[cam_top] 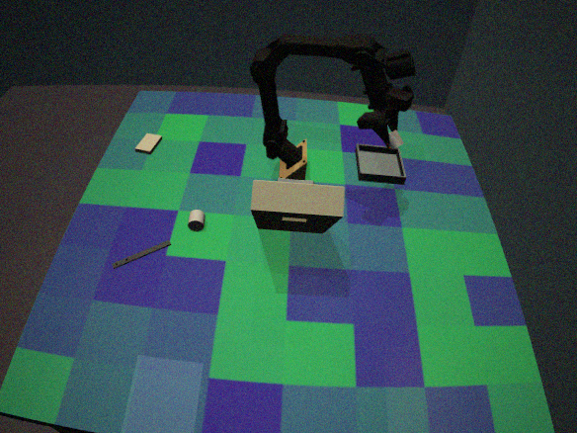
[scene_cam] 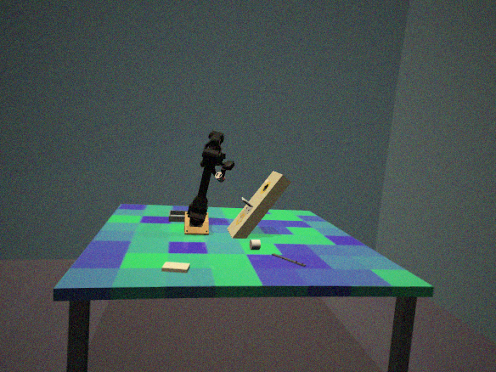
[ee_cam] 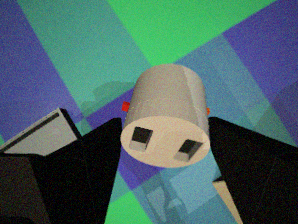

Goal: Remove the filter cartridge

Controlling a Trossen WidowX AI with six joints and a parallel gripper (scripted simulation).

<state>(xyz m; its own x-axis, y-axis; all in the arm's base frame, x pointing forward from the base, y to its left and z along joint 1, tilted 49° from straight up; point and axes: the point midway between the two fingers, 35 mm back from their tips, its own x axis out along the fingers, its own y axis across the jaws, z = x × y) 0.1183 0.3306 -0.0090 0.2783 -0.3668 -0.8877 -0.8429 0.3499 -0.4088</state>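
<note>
The filter cartridge (cam_top: 395,139) (scene_cam: 219,175) (ee_cam: 165,100) is a pale cylinder with two dark slots on its end face and small red tabs at its sides. My gripper (cam_top: 391,138) (ee_cam: 164,125) is shut on it, one finger on each side. It is held in the air; in the top view it appears by the back right corner of the tray. The tray (cam_top: 382,180) (scene_cam: 177,220) is grey with dark walls and nothing shows in it; part of it is at the left in the wrist view. The tilted service panel (cam_top: 297,197) (scene_cam: 265,205) stands apart from the gripper, with a dark opening.
A second white cylinder (cam_top: 197,219) (scene_cam: 255,244) lies on the table left of the panel. A dark flat bar (cam_top: 142,254) (scene_cam: 289,260) lies near it. A small beige block (cam_top: 148,142) (scene_cam: 176,267) is at the far left in the top view.
</note>
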